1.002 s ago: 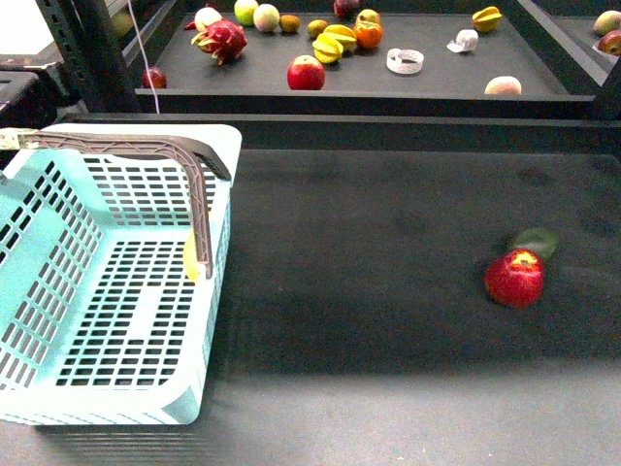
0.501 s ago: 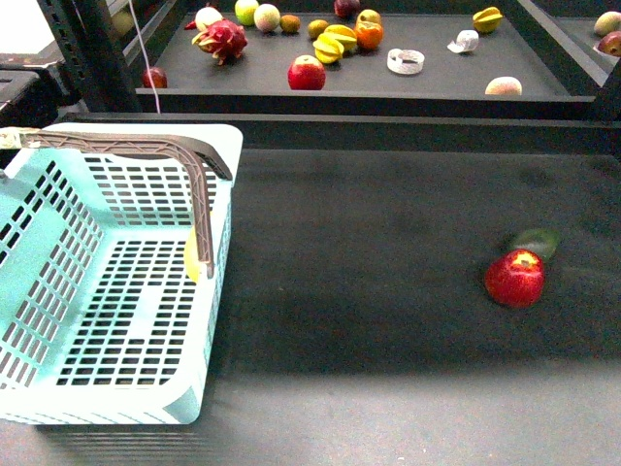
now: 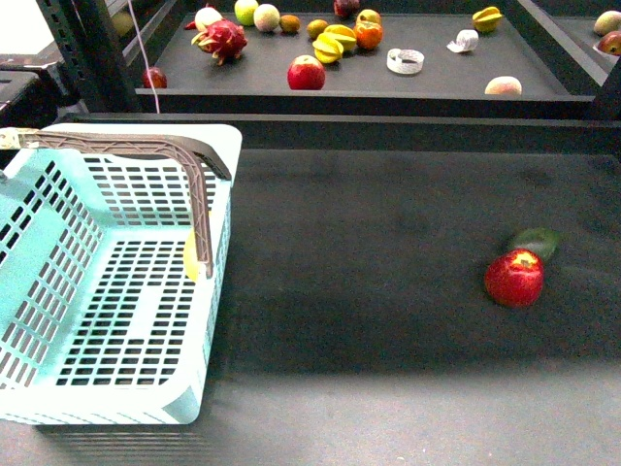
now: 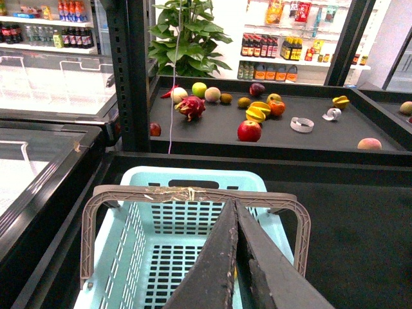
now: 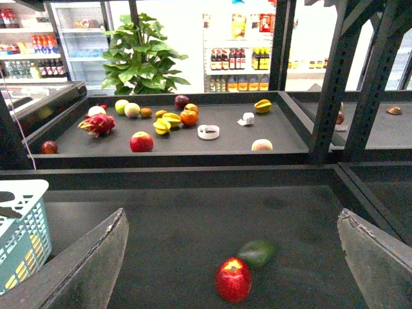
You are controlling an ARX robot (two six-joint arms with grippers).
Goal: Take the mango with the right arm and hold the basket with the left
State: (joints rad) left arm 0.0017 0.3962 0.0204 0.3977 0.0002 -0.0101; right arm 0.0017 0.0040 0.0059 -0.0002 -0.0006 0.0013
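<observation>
The aqua basket (image 3: 116,398) stands on the dark table at the left, one grey-brown handle (image 3: 199,209) raised across it. In the left wrist view my left gripper (image 4: 235,203) is shut and empty, its tips still well short of the basket. My right gripper (image 5: 232,215) is open and empty, its fingers (image 5: 96,270) set wide. Ahead of it lie a red apple (image 5: 233,279) and a dark green oval fruit (image 5: 256,252). I cannot tell which fruit is the mango. Neither arm shows in the front view.
A yellow patch (image 3: 191,257) shows on the basket's inner wall behind the handle. The rear shelf (image 3: 437,83) holds a red apple (image 3: 307,73), star fruits (image 3: 335,44), an orange fruit (image 3: 368,34), a dragon fruit (image 3: 223,41) and a pale peach-coloured fruit (image 3: 503,85). Black posts (image 3: 92,53) frame the shelf.
</observation>
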